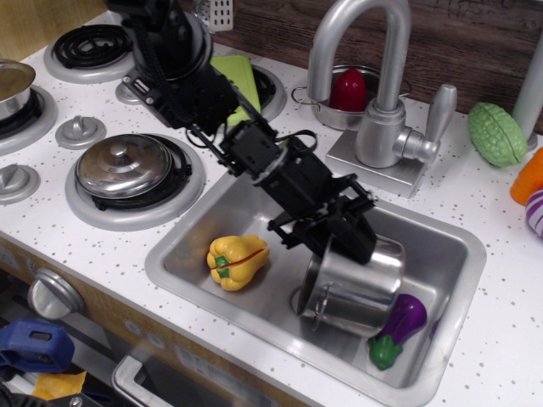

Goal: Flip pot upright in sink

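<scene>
While our gripper [352,242] clamps the rim of the pot [356,288], we see that pot tilted in the sink [182,246], touching an eggplant [399,326] at 4 o'clock; a yellow pepper [236,261] lies at 9 o'clock in the same sink.

My black claw [344,240] on the shiny steel pot [355,287], silver-grey sink [441,246] in white speckled counter [501,339], yellow pepper [236,260], purple eggplant [400,326] with green cap.
</scene>
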You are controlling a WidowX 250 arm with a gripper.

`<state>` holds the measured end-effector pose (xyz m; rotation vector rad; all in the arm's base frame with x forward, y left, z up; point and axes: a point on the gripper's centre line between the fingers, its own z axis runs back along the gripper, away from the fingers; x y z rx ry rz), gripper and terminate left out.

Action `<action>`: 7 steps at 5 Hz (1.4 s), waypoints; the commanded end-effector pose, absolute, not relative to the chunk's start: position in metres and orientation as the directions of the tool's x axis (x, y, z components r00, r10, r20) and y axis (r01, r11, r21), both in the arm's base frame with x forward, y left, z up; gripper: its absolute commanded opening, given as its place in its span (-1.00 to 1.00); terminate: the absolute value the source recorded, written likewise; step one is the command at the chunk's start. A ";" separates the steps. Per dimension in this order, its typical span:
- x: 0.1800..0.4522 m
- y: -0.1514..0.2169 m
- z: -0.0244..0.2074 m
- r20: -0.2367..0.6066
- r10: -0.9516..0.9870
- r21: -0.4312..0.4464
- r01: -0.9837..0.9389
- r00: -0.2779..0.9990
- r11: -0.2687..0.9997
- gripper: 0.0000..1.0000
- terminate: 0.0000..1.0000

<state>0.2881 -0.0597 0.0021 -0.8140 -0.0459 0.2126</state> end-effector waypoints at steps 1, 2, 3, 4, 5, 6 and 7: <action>0.294 -0.059 0.014 0.015 0.218 -0.694 -0.147 0.976 0.705 -1.00 -1.00; 0.296 -0.062 0.023 0.051 0.219 -0.585 -0.148 0.974 0.797 -1.00 -1.00; 0.297 -0.059 0.025 0.085 0.198 -0.540 -0.122 0.977 0.833 -1.00 -1.00; 0.296 -0.062 0.023 0.102 0.195 -0.441 -0.132 0.975 0.888 1.00 -1.00; 0.296 -0.066 0.019 0.130 0.175 -0.309 -0.128 0.976 0.942 1.00 -1.00; 0.296 -0.066 0.019 0.130 0.175 -0.309 -0.128 0.976 0.942 1.00 -1.00; 0.296 -0.066 0.019 0.130 0.175 -0.309 -0.128 0.976 0.942 1.00 -1.00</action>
